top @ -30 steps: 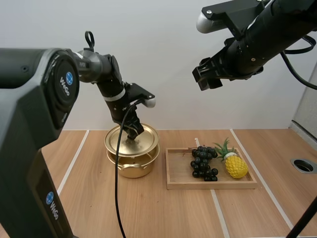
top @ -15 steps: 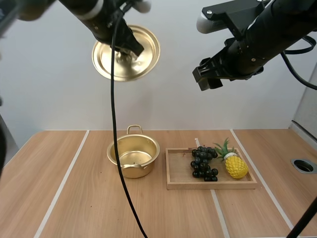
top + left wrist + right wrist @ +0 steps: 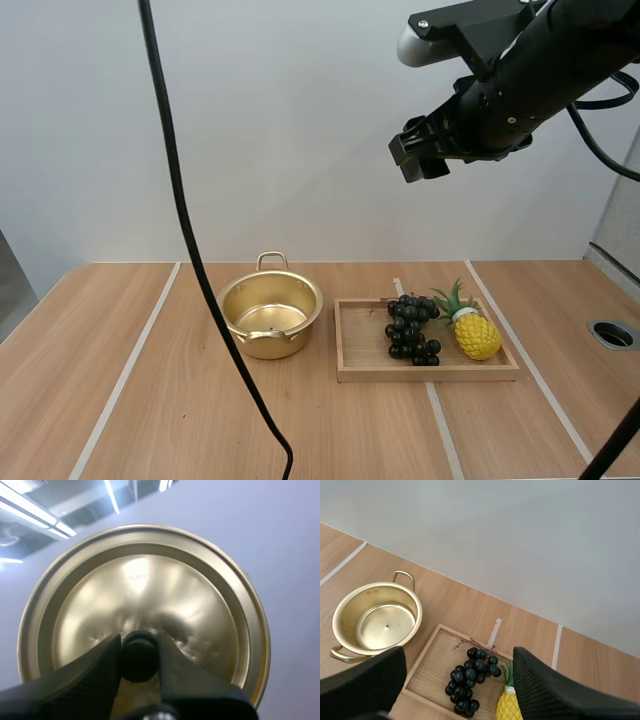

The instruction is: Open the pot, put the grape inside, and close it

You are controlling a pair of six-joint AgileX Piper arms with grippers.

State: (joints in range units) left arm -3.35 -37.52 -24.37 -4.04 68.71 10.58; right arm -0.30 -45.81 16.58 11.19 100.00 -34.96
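Plainly, the left gripper (image 3: 139,652) is clamped on the black knob (image 3: 138,657) of the gold lid (image 3: 145,580), its two fingers pinching the knob from either side. The right gripper (image 3: 415,158) hangs high above the wooden tray (image 3: 362,350), its fingers (image 3: 555,690) spread apart with nothing between them. The pot (image 3: 258,345) stands uncovered on the table (image 3: 170,400) just left of the tray, where the grapes (image 3: 411,328) lie beside a toy pineapple (image 3: 476,336).
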